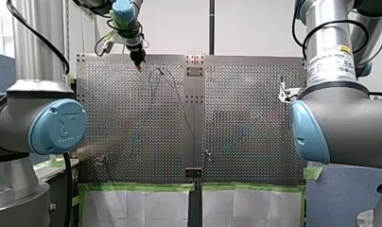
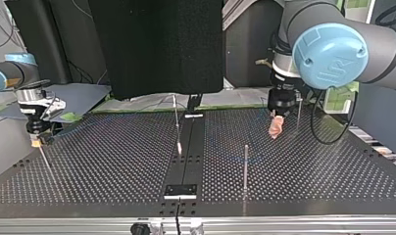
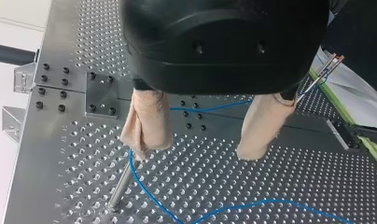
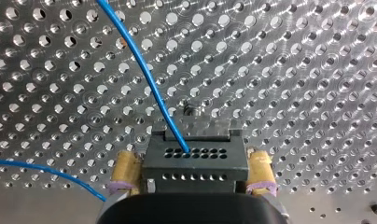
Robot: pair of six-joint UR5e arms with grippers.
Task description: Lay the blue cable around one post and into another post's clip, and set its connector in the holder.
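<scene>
In the right wrist view a black connector block [image 4: 193, 163] is held between my right gripper's [image 4: 192, 157] yellow fingers [image 4: 124, 170], which are closed on its sides. The blue cable [image 4: 144, 70] enters the block's top. My left gripper [image 3: 193, 153] is open, with beige pads [image 3: 147, 123], and hangs over the plate at the far side of the front view [image 1: 138, 60]. One pad's tip is by the top of a thin metal post [image 3: 120, 184]. The cable [image 3: 147, 191] curves past that post's top. A post with a clip [image 3: 327, 70] stands beyond.
Several thin posts stand on the plate in the top view, one near the front [image 2: 246, 166] and one by the middle rail [image 2: 176, 122]. A black rail [image 2: 186, 152] runs down the centre. My right gripper [image 2: 37, 141] works at the top view's left edge.
</scene>
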